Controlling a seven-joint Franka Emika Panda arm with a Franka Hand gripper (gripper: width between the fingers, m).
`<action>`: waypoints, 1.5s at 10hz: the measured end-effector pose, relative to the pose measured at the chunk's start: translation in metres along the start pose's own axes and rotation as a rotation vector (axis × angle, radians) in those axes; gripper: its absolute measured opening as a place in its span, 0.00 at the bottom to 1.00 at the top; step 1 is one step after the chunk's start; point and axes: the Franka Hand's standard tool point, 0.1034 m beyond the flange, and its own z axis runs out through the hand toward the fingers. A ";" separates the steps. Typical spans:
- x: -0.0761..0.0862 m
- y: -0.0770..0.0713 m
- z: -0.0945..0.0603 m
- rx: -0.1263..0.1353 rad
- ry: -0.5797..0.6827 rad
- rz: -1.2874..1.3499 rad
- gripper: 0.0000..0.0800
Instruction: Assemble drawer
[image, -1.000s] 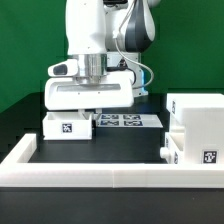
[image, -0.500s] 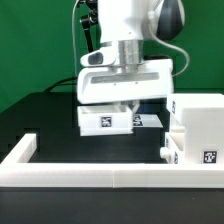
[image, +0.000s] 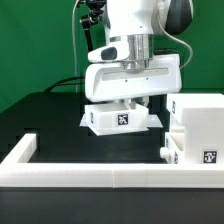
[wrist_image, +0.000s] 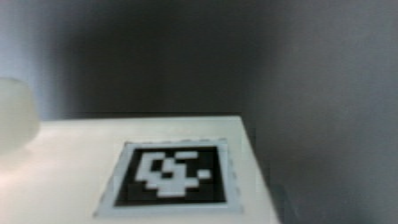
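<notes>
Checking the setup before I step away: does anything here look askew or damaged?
Nothing stands out. The gripper holds a small tray close to the housing, and no damage shows on either part.

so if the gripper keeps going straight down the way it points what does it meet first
The gripper points down with the drawer tray clamped below it, so the tray's underside would probably reach the black table first. Depth is unclear; the housing looks off to the exterior view's right.
</notes>
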 end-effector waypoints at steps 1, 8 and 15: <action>-0.001 0.012 0.000 -0.001 -0.011 -0.211 0.05; 0.006 0.031 -0.005 0.008 -0.058 -0.773 0.05; 0.039 0.043 -0.004 0.036 -0.106 -1.243 0.05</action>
